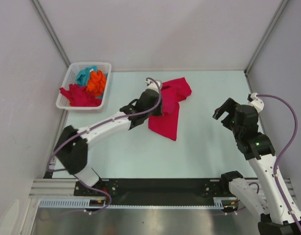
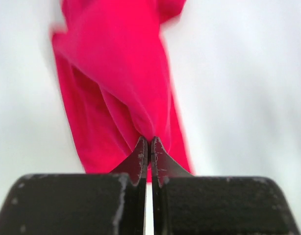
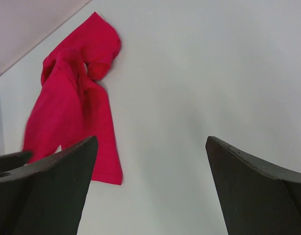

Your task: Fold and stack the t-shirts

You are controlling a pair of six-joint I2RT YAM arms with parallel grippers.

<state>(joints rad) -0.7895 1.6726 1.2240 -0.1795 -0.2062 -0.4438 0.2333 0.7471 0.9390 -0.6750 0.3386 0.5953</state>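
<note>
Well, red tee (image 1: pixel 169 121) in L gripper (image 2: pixel 149 142) pinch.

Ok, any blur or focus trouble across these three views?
Top external: sharp except the blurred left arm, evenly lit, faint shadows. Left wrist: red t-shirt smeared toward its far edges, fingers crisp. Right wrist: its fingers dark and soft, the shirt clear.

Pale table (image 1: pixel 204 147): crimson t-shirt (image 1: pixel 170 117) bunched near middle; white basket (image 1: pixel 64 83) back-left corner.
</note>
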